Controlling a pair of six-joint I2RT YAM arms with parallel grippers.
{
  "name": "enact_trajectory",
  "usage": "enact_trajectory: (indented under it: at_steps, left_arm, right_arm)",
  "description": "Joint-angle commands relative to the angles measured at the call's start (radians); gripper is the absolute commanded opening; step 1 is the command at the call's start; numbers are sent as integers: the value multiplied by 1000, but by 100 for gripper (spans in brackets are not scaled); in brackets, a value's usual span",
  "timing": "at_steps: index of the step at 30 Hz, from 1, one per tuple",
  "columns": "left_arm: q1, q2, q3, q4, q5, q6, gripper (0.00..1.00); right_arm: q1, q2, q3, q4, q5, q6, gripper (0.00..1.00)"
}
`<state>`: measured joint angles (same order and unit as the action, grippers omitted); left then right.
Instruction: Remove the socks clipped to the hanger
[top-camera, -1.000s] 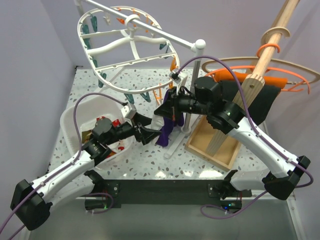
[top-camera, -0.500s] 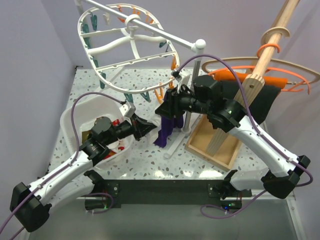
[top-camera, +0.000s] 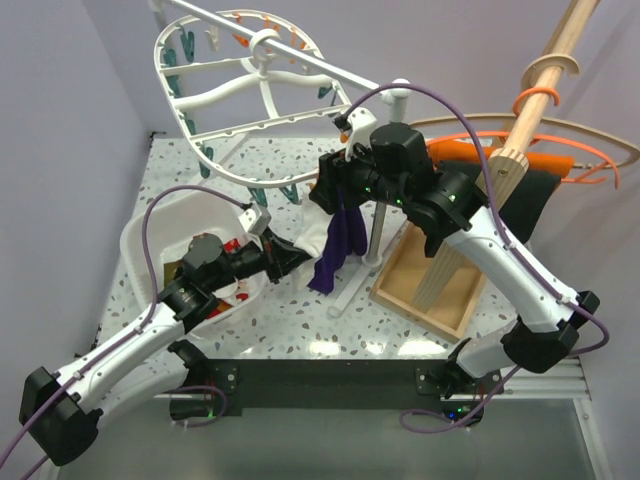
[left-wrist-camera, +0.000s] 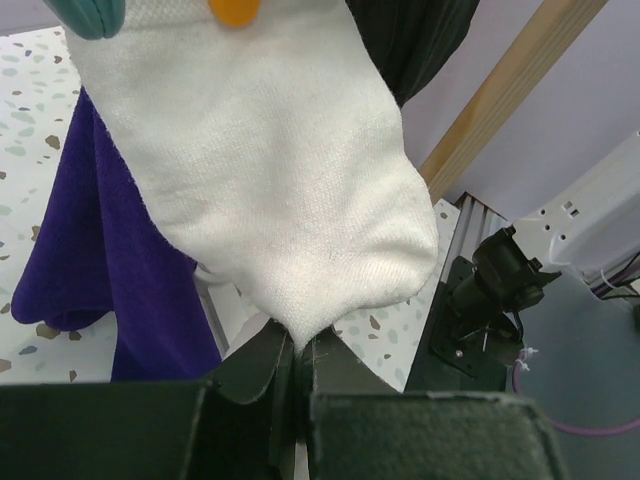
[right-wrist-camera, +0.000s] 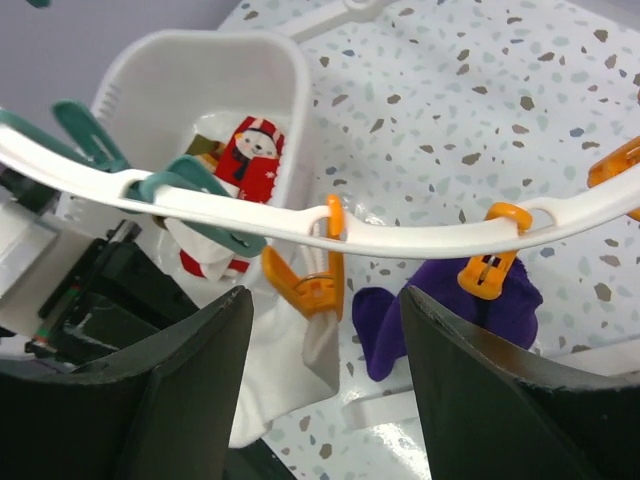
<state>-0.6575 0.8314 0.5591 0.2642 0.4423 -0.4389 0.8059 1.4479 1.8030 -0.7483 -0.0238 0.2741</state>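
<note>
Left gripper (left-wrist-camera: 297, 348): fingers pressed together on the toe tip of the white sock (left-wrist-camera: 270, 170), pinching it from below.
Right gripper (right-wrist-camera: 325, 305): fingers spread wide with nothing held; raised to the lower rim of the hanger (right-wrist-camera: 400, 232); in the wrist view one finger shows on each side of the orange clip (right-wrist-camera: 312, 285). Whether either finger touches the clip cannot be told.
White sock: hangs toe-down from the hanger's near rim. Its cuff is held in the orange clip, and a teal clip (left-wrist-camera: 90, 10) sits at the cuff's other corner.
Purple sock (right-wrist-camera: 450, 310): hangs just beside the white sock, on the right arm's side, held by a second orange clip (right-wrist-camera: 487, 272) on the same rim.
Hanger: a white oval frame with cross ribs, hooked over a white rail (top-camera: 300, 55) and tilted above the far left part of the table. More teal and orange clips line its rim.
White bin (top-camera: 150, 235): stands on the speckled table (top-camera: 300, 320) beside the left arm. It holds a red Christmas sock (right-wrist-camera: 252, 150) with a white figure on it.
Wooden tray (top-camera: 425, 290): lies on the table to the right of the hanging socks, under the right arm.
</note>
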Motion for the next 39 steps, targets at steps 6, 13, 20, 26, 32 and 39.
enact_trajectory:
  at_steps: [6,13,20,26,32,39]
  left_arm:
    - [-5,-26,32,3,30,-17,0]
    - [-7,-29,35,-14,30,-14,0]
    - [-5,-48,51,-83,10,-1,0]
    - [-5,-98,85,-259,-37,25,0]
    - [-5,-221,146,-526,-221,42,0]
    - [-4,-276,312,-894,-750,-106,0]
  right_arm:
    - [4,16,9,41,0,-47,64]
    - [7,-4,-64,171,-27,-12,49]
    - [6,3,-73,193,-21,-9,15]
    - [6,-3,-82,195,-2,-6,0]
    - [6,-11,-100,207,5,-3,0]
    - [6,-11,-122,196,-53,7,8]
